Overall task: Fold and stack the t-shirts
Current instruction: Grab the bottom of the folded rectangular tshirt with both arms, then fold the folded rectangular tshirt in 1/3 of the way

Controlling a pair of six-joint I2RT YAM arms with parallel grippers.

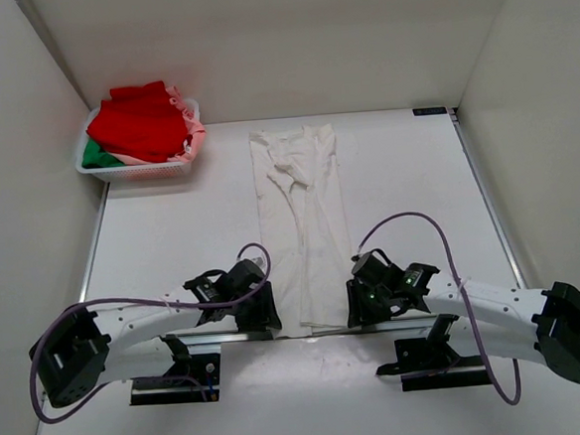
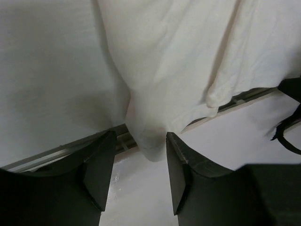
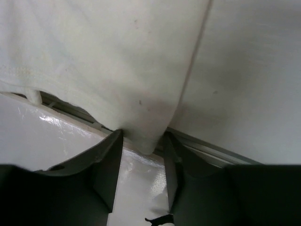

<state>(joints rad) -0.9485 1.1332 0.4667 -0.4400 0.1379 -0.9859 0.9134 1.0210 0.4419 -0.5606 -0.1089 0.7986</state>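
Observation:
A large off-white t-shirt (image 1: 306,226) lies folded into a long narrow strip down the middle of the table, and its near end hangs over the table's front edge. My left gripper (image 1: 266,317) is at its near left corner, my right gripper (image 1: 357,310) at its near right corner. In the left wrist view the jaws (image 2: 141,137) stand open, with the shirt's corner (image 2: 151,141) between the tips. In the right wrist view the jaws (image 3: 143,135) stand open around the other corner (image 3: 146,134). Red (image 1: 144,118), pale pink (image 1: 194,143) and green (image 1: 97,156) shirts lie in the basket.
The white mesh basket (image 1: 137,169) stands at the table's far left corner. A metal rail (image 2: 61,151) runs along the table's near edge under the shirt's hem; it also shows in the right wrist view (image 3: 211,151). White walls enclose the table on three sides.

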